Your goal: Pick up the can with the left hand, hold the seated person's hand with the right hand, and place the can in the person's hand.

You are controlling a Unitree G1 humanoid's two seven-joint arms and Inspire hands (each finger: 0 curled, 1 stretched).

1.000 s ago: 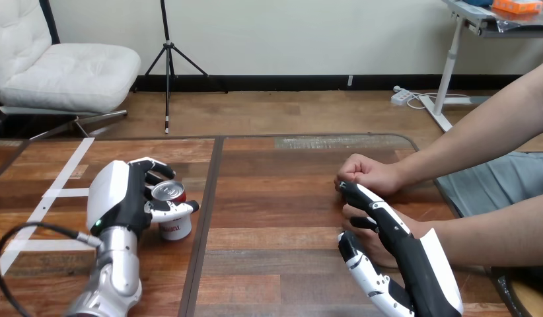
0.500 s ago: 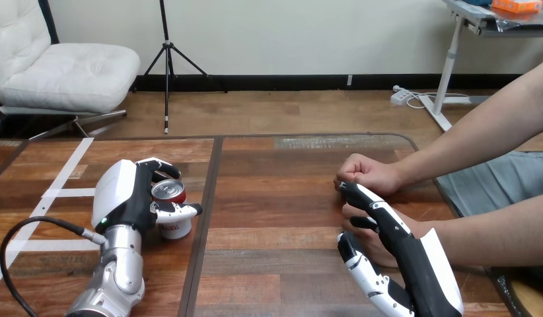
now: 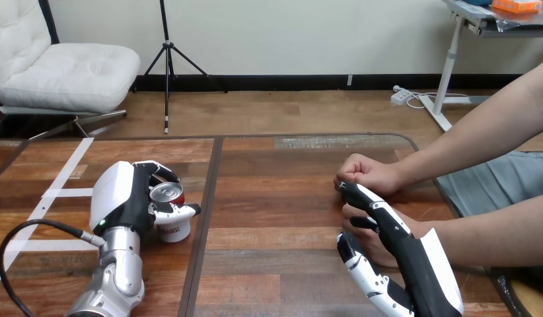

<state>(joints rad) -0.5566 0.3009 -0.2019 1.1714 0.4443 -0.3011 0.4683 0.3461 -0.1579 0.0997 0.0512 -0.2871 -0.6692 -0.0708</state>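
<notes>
Grip set: left hand (image 3: 123,198) curled round can (image 3: 167,193), barely shifted over the last second.
Can still stands just left of table's (image 3: 289,218) dark strip; right hand (image 3: 421,271) hovers in front of person's hand (image 3: 371,247), hold indeterminate.

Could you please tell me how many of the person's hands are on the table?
2: a closed fist resting right of centre, and a second hand just nearer, partly covered by the robot's right hand. None seems hidden.

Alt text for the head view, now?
The robot's left hand is curled round an upright can at the left of the wooden table. At the right, its right hand hovers in front of the person's nearer hand.
</notes>
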